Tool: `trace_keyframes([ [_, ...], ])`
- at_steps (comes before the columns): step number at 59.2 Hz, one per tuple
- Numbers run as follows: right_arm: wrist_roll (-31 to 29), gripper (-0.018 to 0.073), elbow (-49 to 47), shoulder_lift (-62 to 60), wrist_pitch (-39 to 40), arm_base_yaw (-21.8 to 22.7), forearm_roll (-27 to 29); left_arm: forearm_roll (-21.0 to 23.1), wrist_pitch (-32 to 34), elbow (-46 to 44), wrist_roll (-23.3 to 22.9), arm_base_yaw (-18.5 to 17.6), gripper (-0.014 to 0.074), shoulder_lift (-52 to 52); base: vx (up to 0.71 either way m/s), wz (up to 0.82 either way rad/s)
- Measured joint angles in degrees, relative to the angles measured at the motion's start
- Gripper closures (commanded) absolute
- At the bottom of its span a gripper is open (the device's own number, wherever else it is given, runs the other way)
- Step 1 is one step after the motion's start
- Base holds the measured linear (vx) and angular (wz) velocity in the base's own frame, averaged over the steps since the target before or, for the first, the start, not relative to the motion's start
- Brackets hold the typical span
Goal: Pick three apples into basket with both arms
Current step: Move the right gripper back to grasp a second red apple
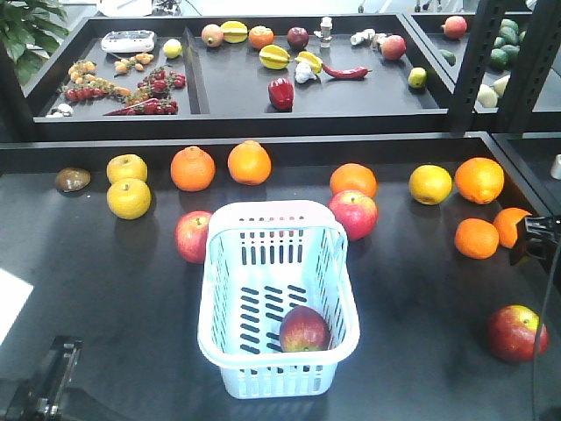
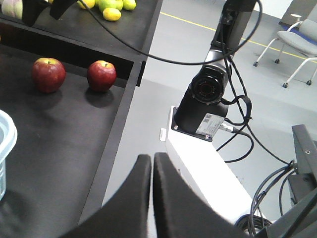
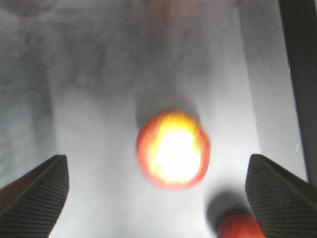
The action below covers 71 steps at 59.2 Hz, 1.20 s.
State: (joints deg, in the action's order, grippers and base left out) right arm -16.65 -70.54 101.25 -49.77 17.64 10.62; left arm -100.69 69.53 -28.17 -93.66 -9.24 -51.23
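The pale blue basket (image 1: 219,289) stands mid-table with one apple (image 1: 304,329) inside. More apples lie left of the basket (image 1: 194,236), behind its right corner (image 1: 353,213) and at the front right (image 1: 517,332). My right gripper (image 3: 156,158) is open wide above a blurred red-and-yellow apple (image 3: 173,148) that lies between and ahead of its fingers (image 3: 39,191). My left gripper (image 2: 151,166) is shut and empty over the table's edge. Two apples (image 2: 48,74) (image 2: 101,75) lie far ahead of it. The basket rim (image 2: 6,141) shows at its left.
Oranges (image 1: 192,168) (image 1: 479,179) and yellow fruits (image 1: 128,198) lie around the basket. A reddish fruit (image 3: 237,225) lies by my right finger. A raised tray (image 1: 237,88) with small produce stands behind. The right arm (image 1: 535,237) shows at the right edge, the left arm (image 1: 39,395) at the bottom left.
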Motion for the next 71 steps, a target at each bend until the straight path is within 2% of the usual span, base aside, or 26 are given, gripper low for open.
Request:
trace_keyframes([
  [12,0.0,-0.0113,-3.54,5.27,-0.89,0.0,-0.2,0.0,0.0,0.0,0.0,0.0,0.0602,0.0,0.0,0.0],
  [50,-1.93,-0.0032,-3.77,20.26,-0.49,-0.06,-0.2,0.0,0.0,0.0,0.0,0.0,0.0602,0.0,0.0,0.0],
  [56,-2.08,0.0032,-3.84,21.39,-0.55,-0.06,-0.31,0.0,0.0,0.0,0.0,0.0,0.0602,0.0,0.0,0.0],
  [60,-2.08,0.0106,-4.04,21.54,-0.76,-0.06,-0.31,0.0,0.0,0.0,0.0,0.0,0.0602,0.0,0.0,0.0],
  [71,-2.82,0.0407,-4.03,21.47,-3.65,-0.06,0.11,0.0,0.0,0.0,0.0,0.0,0.0602,0.0,0.0,0.0],
])
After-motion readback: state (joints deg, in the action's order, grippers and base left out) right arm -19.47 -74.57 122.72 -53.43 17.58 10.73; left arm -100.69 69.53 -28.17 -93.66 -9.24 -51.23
